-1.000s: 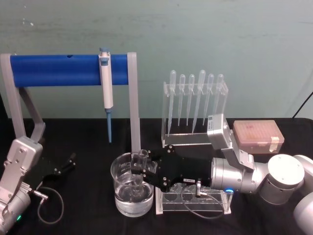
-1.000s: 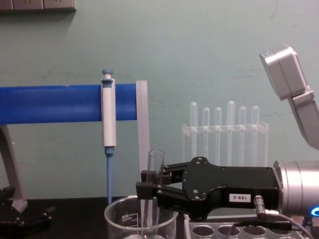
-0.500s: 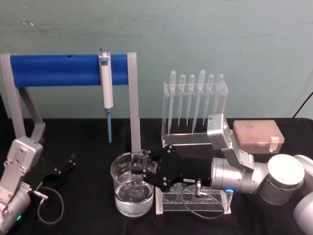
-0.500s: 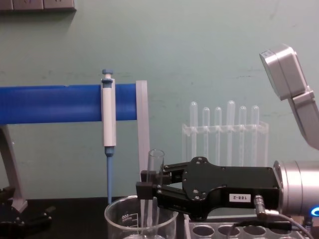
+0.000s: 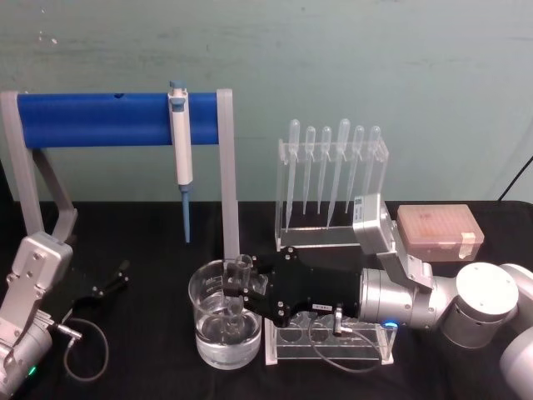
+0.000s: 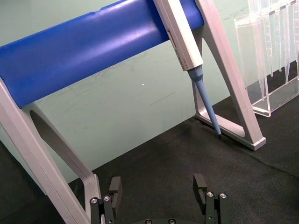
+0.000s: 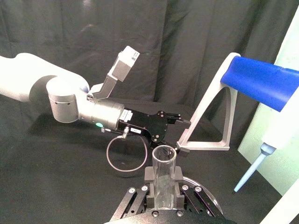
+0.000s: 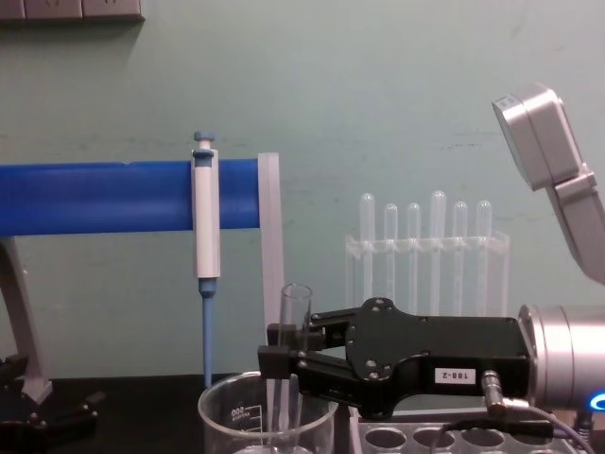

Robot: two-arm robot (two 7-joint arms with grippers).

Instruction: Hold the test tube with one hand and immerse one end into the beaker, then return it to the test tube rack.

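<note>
Nothing visible has shifted since half a second ago: the right gripper (image 8: 275, 346) stays clamped on the test tube (image 8: 296, 305), which stands upright with its lower end down inside the beaker (image 8: 232, 413) at the table's near edge. Lift it straight up with a firm grip until its bottom clears the rim, then carry it sideways to the rack (image 5: 366, 343) just beside. Farther left, the left gripper (image 6: 159, 189) rests parked, fingers apart and empty.

Upright test tube (image 8: 295, 307) in beaker (image 5: 200, 312), rack (image 5: 368, 347) just right, pipette stand (image 5: 333, 237) behind
</note>
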